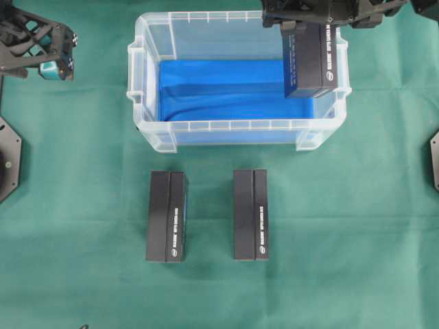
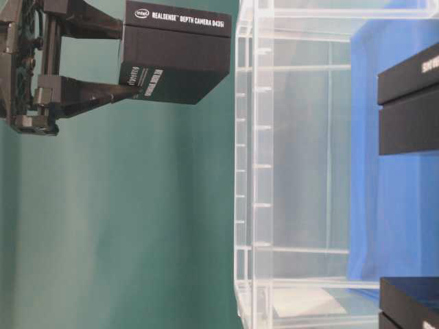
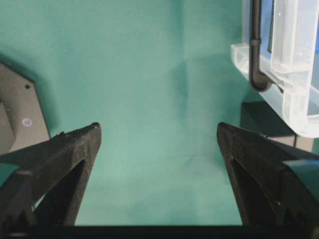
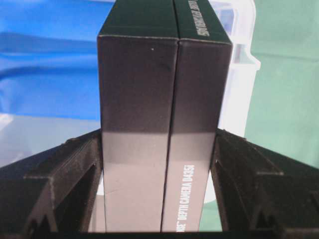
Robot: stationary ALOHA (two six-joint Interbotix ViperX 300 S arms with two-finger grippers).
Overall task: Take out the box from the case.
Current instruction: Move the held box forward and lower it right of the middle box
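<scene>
Box lifted above the case's right end, with room to slip.

The right gripper (image 4: 158, 149) clamps the black box (image 1: 310, 58) by its two long faces, above the case (image 1: 147, 41); a knock on that rim could twist it loose. The left gripper (image 3: 158, 144) hangs wide open and empty, left of the case.

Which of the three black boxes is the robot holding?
The black box above the case's right end, clamped in the right gripper; the other two lie on the green cloth.
</scene>
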